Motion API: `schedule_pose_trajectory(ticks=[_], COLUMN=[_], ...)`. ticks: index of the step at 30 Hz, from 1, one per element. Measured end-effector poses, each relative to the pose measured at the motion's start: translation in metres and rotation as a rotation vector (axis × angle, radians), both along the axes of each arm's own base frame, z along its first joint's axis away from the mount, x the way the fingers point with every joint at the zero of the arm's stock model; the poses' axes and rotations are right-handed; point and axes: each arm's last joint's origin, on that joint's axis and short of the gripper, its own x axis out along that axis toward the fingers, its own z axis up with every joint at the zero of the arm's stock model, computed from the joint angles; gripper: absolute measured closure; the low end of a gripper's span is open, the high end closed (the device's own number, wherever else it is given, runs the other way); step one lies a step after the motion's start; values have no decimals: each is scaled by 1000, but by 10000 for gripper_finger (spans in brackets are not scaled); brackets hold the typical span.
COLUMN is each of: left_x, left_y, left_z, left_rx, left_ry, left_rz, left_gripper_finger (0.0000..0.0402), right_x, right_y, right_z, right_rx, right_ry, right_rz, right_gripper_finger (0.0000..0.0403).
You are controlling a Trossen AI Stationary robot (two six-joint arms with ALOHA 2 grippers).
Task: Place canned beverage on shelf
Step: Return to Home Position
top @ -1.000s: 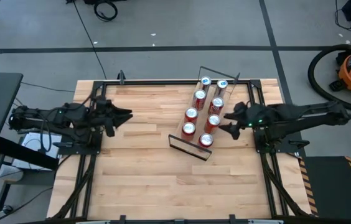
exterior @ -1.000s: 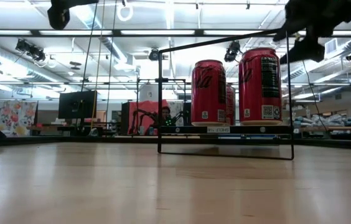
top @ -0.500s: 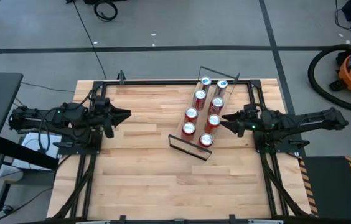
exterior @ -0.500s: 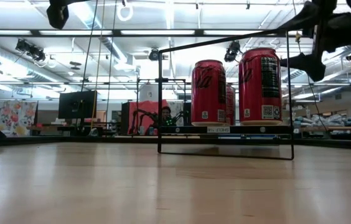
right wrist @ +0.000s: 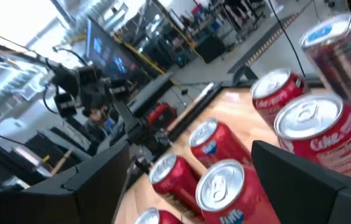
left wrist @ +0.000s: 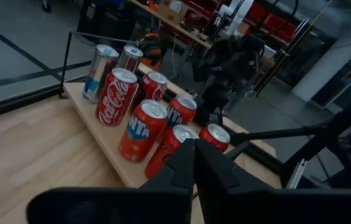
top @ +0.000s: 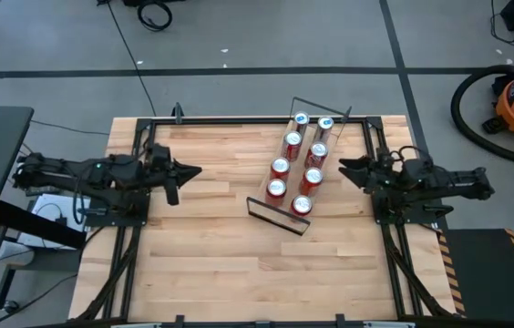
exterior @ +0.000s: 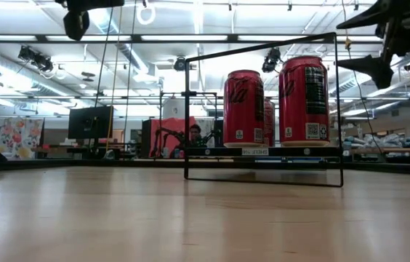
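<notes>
Wooden table (top: 211, 246): right pincer (top: 344, 168) wide apart, seemingly empty, near shelf (top: 295, 162).

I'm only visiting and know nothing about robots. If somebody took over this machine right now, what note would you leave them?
Left tool: shut, empty, above the left part of the table, well apart from the shelf.
Right tool: open, empty, just right of the shelf, touching nothing.
Eight cans stand upright on the shelf in two rows of four; no can shows off it.
Done: loading looks complete.
Left: probably only parking both arms.
</notes>
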Motion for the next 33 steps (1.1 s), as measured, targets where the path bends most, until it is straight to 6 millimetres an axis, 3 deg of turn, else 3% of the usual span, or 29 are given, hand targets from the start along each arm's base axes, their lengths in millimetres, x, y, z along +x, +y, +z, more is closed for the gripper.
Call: schedule_pose_trajectory(ticks=[5, 17, 27, 33], left_x=[5, -28, -46, -47], left_y=[2, 12, 15, 15], left_z=[-6, -70, -91, -114], left_rx=[24, -155, -227, -301], left_ry=[19, -125, -213, -228], left_rz=[12, 82, 107, 115], left_gripper_finger=[393, 396, 396, 397], right_x=[-7, 3, 4, 3], right_y=[-1, 1, 1, 1], right_z=[-2, -32, -36, -37], right_rx=[-14, 120, 155, 162], right_ry=[-11, 45, 62, 64], right_rz=[-33, 21, 35, 14], right_gripper_finger=[56, 56, 56, 56])
